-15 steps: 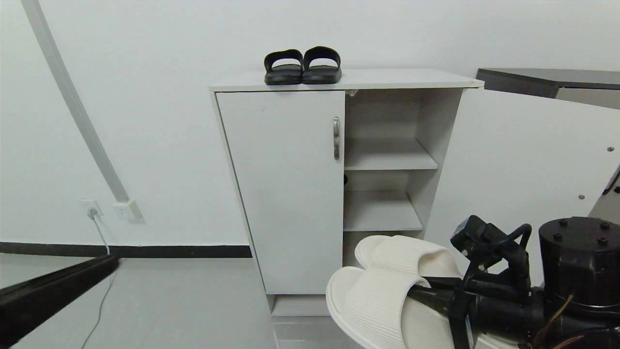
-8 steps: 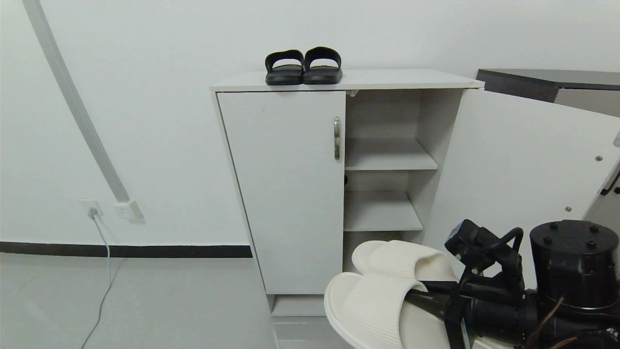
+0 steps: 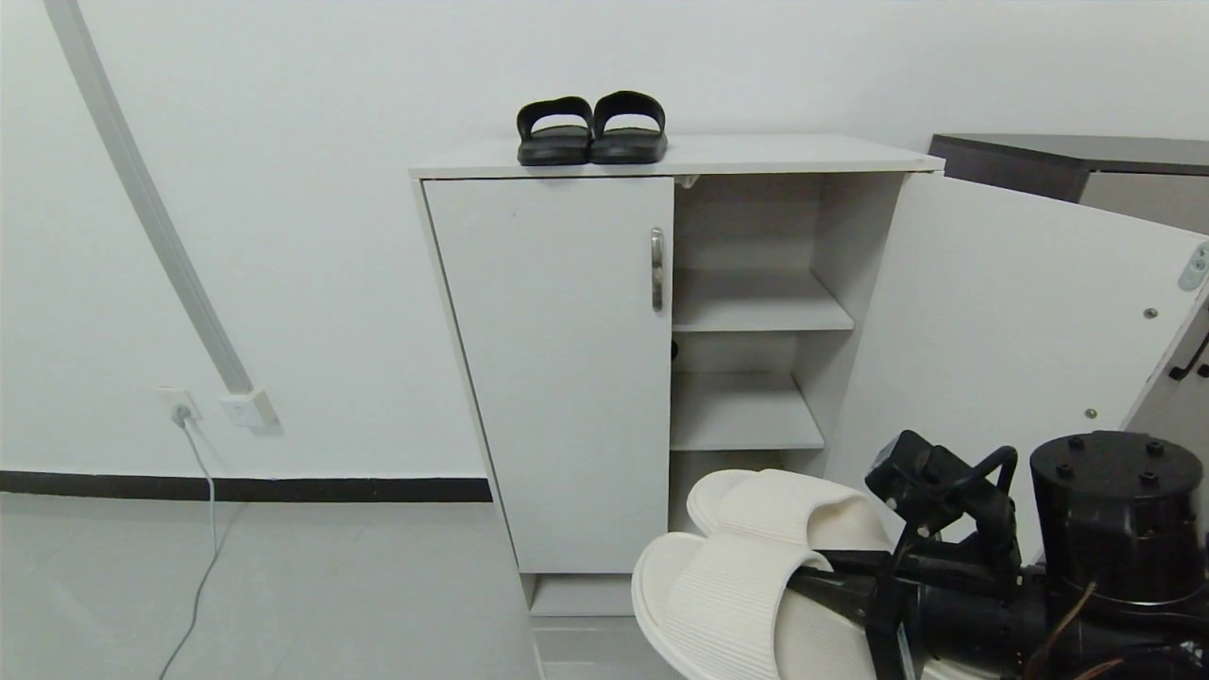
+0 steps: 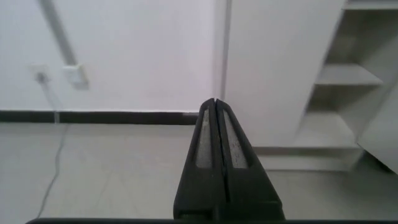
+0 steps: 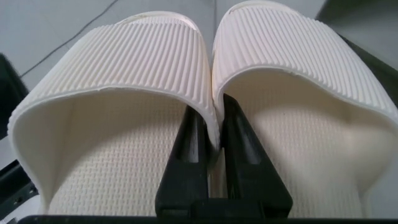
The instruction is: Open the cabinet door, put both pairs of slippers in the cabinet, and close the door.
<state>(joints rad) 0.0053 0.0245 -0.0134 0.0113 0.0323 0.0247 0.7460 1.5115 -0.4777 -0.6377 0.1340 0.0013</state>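
Right jaws grasp white slippers (image 5: 155,62) by adjoining straps (image 5: 210,93). Left jaws pressed together, seemingly empty; open cabinet (image 3: 548,378) ahead of both.

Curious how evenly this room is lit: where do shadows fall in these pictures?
Head view: even light; the shelves in the cabinet are dimmer than its closed door; the black slippers barely shade its top. Right wrist view: darkest in the top right corner, beyond the white slippers.

The white slippers (image 3: 746,586) hide the lowest compartment of the cabinet (image 3: 557,378).
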